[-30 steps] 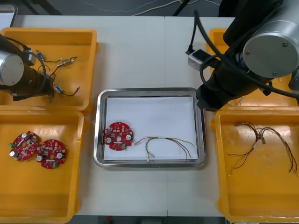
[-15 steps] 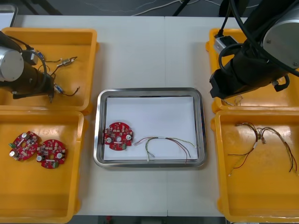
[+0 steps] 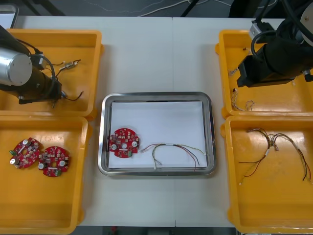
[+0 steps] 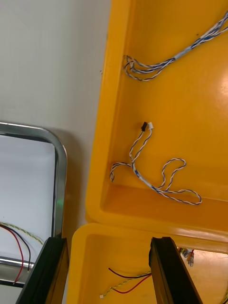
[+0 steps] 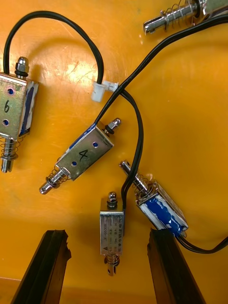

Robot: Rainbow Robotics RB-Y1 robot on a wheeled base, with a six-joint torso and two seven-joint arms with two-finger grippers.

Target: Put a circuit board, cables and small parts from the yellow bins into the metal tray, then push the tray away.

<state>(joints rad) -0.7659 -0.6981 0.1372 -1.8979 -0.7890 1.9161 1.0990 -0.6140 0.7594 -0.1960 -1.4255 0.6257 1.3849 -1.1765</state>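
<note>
My left gripper (image 5: 109,273) hangs open over the far left yellow bin (image 3: 93,39), just above several small metal parts on black cables. One small metal part (image 5: 111,230) lies upright between the fingers, with another marked 4 (image 5: 83,159) and a blue-wrapped one (image 5: 159,209) close by. My right gripper (image 4: 109,273) is open over the far right bin, with a twisted blue and white cable (image 4: 152,178) lying just beyond its fingers. The metal tray (image 3: 156,96) holds a red circuit board (image 3: 123,143) and a red and yellow cable (image 3: 173,152).
Two more circuit boards (image 3: 39,157) lie in the near left bin (image 3: 44,223). Red and yellow cables (image 3: 274,149) lie in the near right bin (image 3: 234,196). A second twisted cable (image 4: 166,61) lies farther back in the far right bin (image 3: 225,58). The right arm (image 3: 271,61) covers that bin.
The right arm has swung away from the tray's right edge, back and to the right, over the far right bin. The left arm has shifted slightly over its bin.
</note>
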